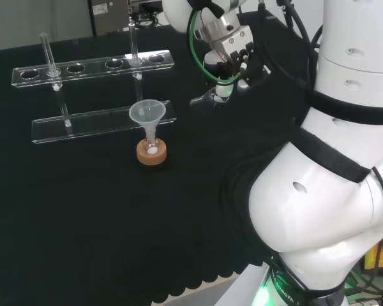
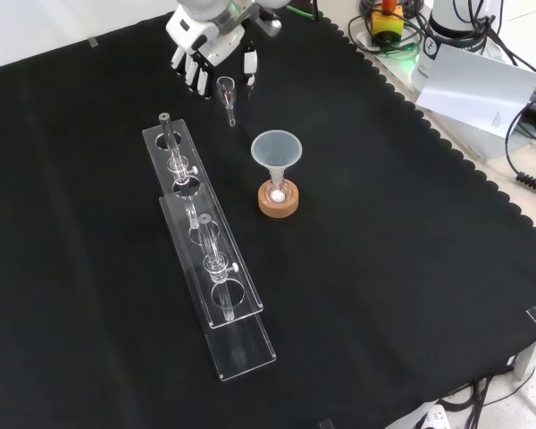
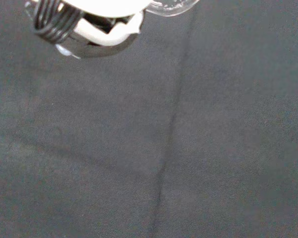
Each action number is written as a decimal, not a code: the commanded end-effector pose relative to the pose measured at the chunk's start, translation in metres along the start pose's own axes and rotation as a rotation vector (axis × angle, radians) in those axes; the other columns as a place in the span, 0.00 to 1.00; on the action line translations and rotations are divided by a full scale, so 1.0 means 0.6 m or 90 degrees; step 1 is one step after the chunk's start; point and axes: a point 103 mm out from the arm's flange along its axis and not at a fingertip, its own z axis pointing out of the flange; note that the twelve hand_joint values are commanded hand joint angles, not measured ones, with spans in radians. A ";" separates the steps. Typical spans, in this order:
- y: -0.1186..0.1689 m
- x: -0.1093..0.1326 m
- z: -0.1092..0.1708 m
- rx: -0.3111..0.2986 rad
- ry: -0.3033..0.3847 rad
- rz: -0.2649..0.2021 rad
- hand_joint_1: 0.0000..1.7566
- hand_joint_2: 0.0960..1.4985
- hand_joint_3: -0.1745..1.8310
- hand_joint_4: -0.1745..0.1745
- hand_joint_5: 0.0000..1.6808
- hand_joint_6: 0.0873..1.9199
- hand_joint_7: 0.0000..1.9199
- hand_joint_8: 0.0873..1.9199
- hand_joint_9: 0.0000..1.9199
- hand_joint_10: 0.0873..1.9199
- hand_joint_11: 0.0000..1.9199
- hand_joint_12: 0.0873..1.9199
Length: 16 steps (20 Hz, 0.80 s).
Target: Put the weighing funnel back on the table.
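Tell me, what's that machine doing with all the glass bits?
A white robot arm's hand is well above the black cloth, with a small clear weighing funnel in its fingers. The hand holds the piece clear of the cloth. Nearby, apart from the hand, a big funnel stands in a small flask on a cork ring, next to a clear tube rack.

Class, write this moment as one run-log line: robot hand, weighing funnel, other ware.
robot hand: well above cloth | weighing funnel: held in robot hand | funnel: upright in flask
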 end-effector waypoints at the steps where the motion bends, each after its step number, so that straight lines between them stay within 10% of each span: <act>1: 0.014 0.007 0.022 0.002 0.013 -0.013 0.60 0.44 0.48 1.00 0.62 0.56 0.36 0.33 0.47 0.23 0.22 0.65; 16: 0.057 0.015 0.115 0.001 0.081 -0.030 0.60 0.44 0.47 1.00 0.62 0.56 0.37 0.33 0.48 0.24 0.23 0.65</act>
